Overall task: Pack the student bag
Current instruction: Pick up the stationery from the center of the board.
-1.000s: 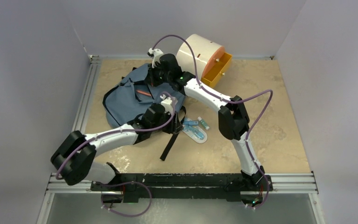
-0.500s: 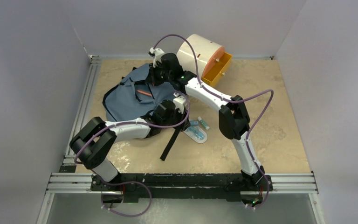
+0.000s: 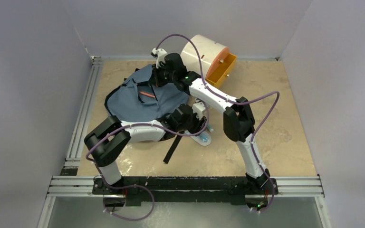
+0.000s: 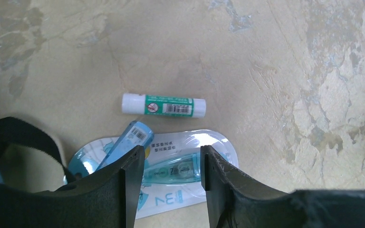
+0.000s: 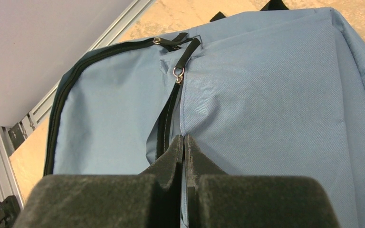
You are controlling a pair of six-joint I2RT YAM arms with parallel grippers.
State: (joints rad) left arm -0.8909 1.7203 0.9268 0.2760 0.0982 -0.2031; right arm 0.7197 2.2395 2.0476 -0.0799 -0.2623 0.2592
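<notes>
The slate-blue student bag lies at the back left of the table with a small orange pen on it. My right gripper is at the bag's far edge, shut on a fold of its fabric beside the black zipper line. My left gripper is open and hovers low over a blister pack of correction tape, holding nothing. A pale-blue tube lies across the pack. A green-and-white glue stick rests just beyond it.
A cream cylindrical cabinet with an open orange drawer stands at the back. A black bag strap trails toward the front beside the left arm. Aluminium rails run along the left edge.
My left arm has swung right, from the bag's near edge to over the blister pack, and its jaws have opened wider. The right gripper has kept its hold on the bag.
</notes>
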